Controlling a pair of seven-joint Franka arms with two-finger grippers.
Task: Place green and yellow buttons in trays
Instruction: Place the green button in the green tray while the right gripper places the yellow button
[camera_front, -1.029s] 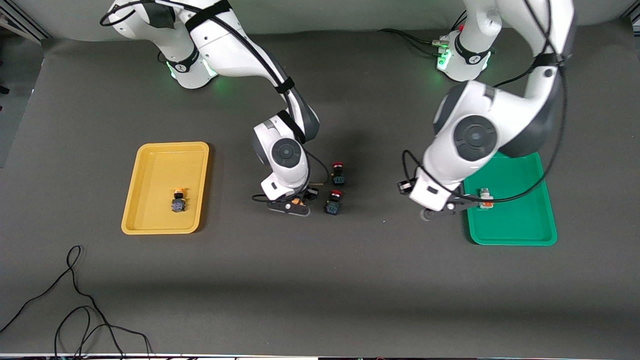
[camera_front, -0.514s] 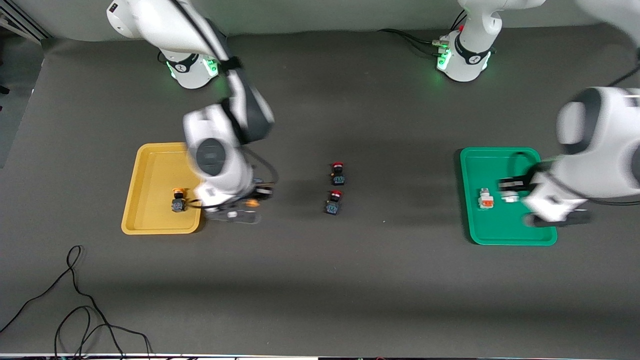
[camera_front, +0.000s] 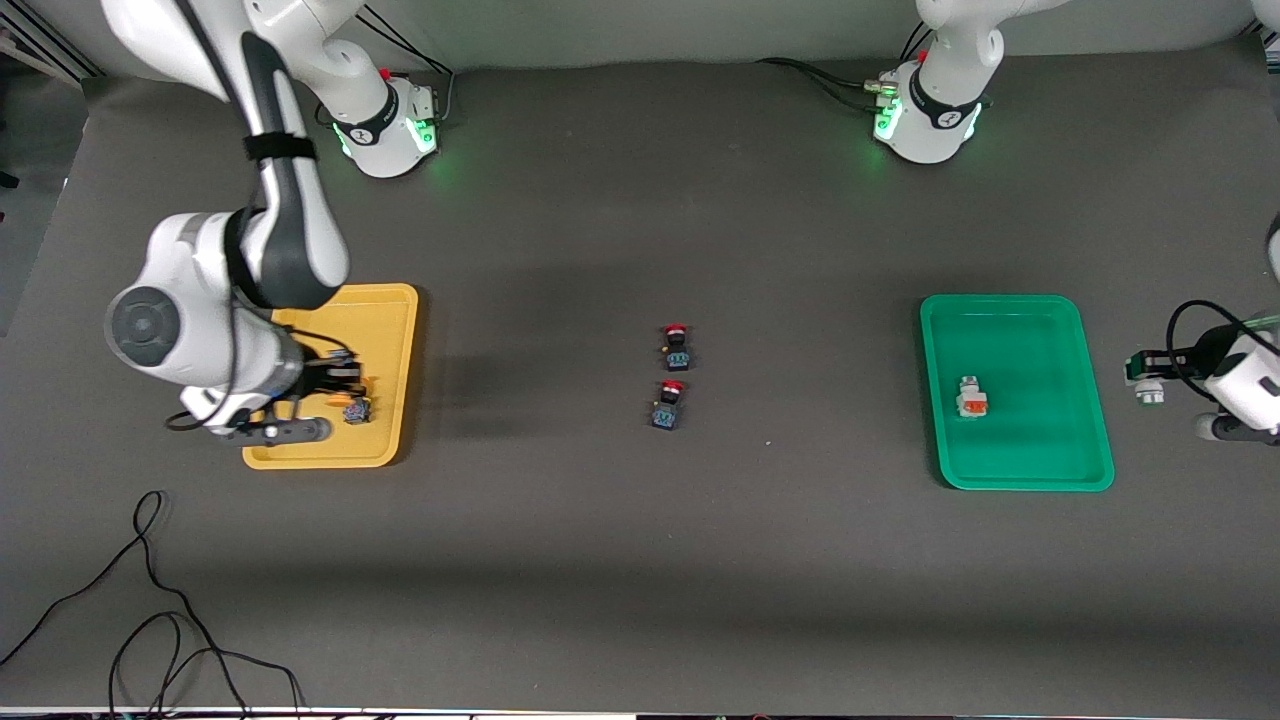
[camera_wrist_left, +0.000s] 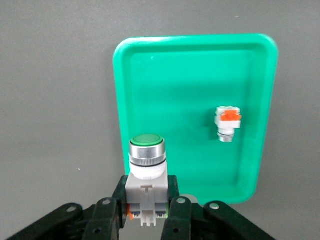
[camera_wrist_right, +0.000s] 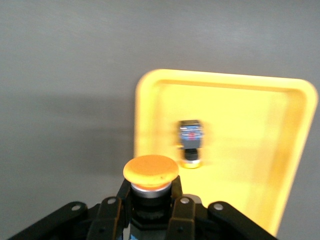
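my left gripper (camera_wrist_left: 147, 220) has its jaws clamped on the green-faced button (camera_wrist_left: 146, 165) over bare counter (camera_front: 640, 560) beside the green tray (camera_front: 1080, 400), where a white-bodied button with an orange block (camera_front: 970, 398) lies. my right gripper (camera_wrist_right: 150, 212) pinches an orange-capped button (camera_wrist_right: 151, 176) over the yellow tray (camera_front: 390, 320), where another button (camera_wrist_right: 190, 141) lies.

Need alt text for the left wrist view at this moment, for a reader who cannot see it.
The left gripper holds a green-faced button upright by its white body, above the dark table beside the green tray. One white-bodied button with an orange block lies on its side in that tray.
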